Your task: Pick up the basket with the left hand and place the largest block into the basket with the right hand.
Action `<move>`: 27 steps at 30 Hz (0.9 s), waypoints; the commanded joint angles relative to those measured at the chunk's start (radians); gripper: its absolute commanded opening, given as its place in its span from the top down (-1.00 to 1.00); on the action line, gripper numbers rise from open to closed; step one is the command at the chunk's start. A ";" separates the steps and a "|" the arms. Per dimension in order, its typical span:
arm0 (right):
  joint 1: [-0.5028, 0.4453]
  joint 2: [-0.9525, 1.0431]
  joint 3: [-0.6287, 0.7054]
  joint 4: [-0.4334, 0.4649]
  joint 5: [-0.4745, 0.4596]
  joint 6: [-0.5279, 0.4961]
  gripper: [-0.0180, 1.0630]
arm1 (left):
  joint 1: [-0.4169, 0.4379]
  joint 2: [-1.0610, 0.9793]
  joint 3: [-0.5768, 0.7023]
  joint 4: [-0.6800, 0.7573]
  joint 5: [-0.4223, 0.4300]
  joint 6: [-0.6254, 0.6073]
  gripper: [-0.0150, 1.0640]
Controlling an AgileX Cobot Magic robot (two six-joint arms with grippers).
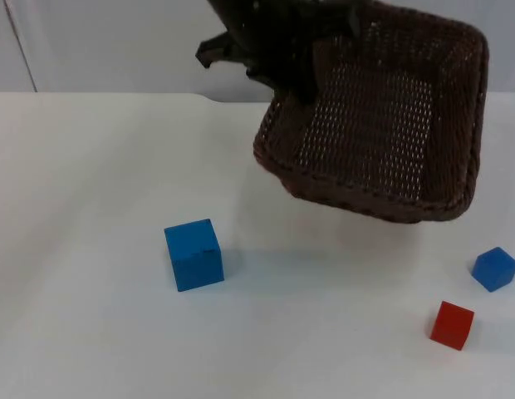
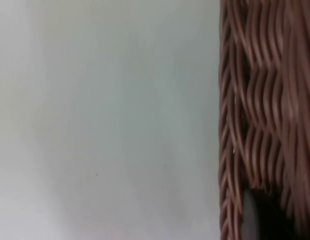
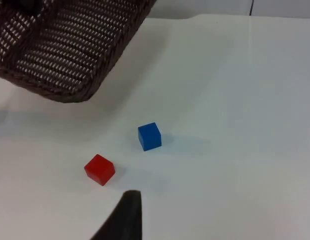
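The left gripper (image 1: 282,71), fingers clamped on its rim, holds the empty wicker basket (image 1: 382,125) tilted above the table (image 1: 83,249); the big blue block (image 1: 193,254) sits untouched below, while the right gripper (image 3: 122,217), finger state unclear, hangs near the small blue block (image 3: 149,136) and red block (image 3: 99,169)

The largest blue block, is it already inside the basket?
No, the largest blue block stands on the white table, apart from the lifted basket.
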State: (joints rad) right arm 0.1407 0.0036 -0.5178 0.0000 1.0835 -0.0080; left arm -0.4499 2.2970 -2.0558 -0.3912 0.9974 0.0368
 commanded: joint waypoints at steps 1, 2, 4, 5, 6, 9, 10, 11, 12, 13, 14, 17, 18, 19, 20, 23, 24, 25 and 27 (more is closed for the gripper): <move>-0.006 -0.004 0.003 0.000 -0.005 -0.003 -0.98 | -0.002 -0.023 -0.004 -0.012 0.014 -0.008 0.98; -0.006 -0.004 0.003 0.000 -0.005 -0.003 -0.98 | -0.002 -0.025 -0.004 -0.012 0.026 -0.008 0.98; -0.006 -0.004 0.003 0.000 -0.005 -0.003 -0.98 | -0.002 -0.025 -0.004 -0.014 0.044 -0.014 0.98; -0.006 -0.004 0.003 0.000 -0.005 -0.003 -0.98 | -0.002 -0.025 -0.004 -0.016 0.057 -0.015 0.98; -0.006 -0.004 0.003 0.000 -0.005 -0.003 -0.98 | -0.002 -0.025 -0.004 -0.016 0.057 -0.015 0.98; -0.006 -0.004 0.003 0.000 -0.005 -0.003 -0.98 | -0.002 -0.025 -0.004 -0.024 0.088 -0.015 0.98; -0.006 -0.004 0.003 0.000 -0.005 -0.003 -0.98 | -0.002 -0.025 -0.004 -0.024 0.098 -0.015 0.98; -0.006 -0.004 0.003 0.000 -0.005 -0.003 -0.98 | -0.002 -0.025 -0.004 -0.024 0.098 -0.015 0.98; -0.006 -0.004 0.003 0.000 -0.005 -0.003 -0.98 | -0.002 -0.025 -0.004 -0.027 0.109 -0.015 0.98; -0.006 -0.004 0.003 0.000 -0.005 -0.003 -0.98 | -0.002 -0.026 -0.004 -0.031 0.116 -0.015 0.98; -0.006 -0.004 0.003 0.000 -0.005 -0.003 -0.98 | -0.002 -0.027 -0.004 -0.031 0.124 -0.015 0.98; -0.006 -0.004 0.003 0.000 -0.005 -0.003 -0.98 | -0.002 -0.032 -0.004 -0.038 0.136 -0.015 0.98; -0.006 -0.004 0.003 0.000 -0.005 -0.003 -0.98 | -0.002 -0.037 -0.004 -0.043 0.143 -0.015 0.98; -0.006 -0.004 0.003 0.000 -0.005 -0.003 -0.98 | -0.002 -0.041 -0.004 -0.050 0.148 -0.015 0.98; -0.006 -0.004 0.003 0.000 -0.005 -0.003 -0.98 | -0.002 -0.044 -0.004 -0.059 0.156 -0.013 0.98; -0.006 -0.004 0.003 0.000 -0.005 -0.003 -0.98 | -0.002 -0.052 -0.002 -0.094 0.178 0.012 0.98; -0.006 -0.004 0.003 0.000 -0.005 -0.003 -0.98 | -0.002 -0.054 0.000 -0.110 0.182 0.032 0.98; -0.006 -0.004 0.003 0.000 -0.005 -0.003 -0.98 | -0.002 -0.059 0.005 -0.123 0.189 0.045 0.98; -0.006 -0.004 0.003 0.000 -0.005 -0.003 -0.98 | -0.002 -0.063 0.012 -0.131 0.192 0.045 0.98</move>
State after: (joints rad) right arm 0.1407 0.0036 -0.5178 0.0000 1.0835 -0.0079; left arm -0.4499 2.2575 -2.0444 -0.4725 1.1851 0.0694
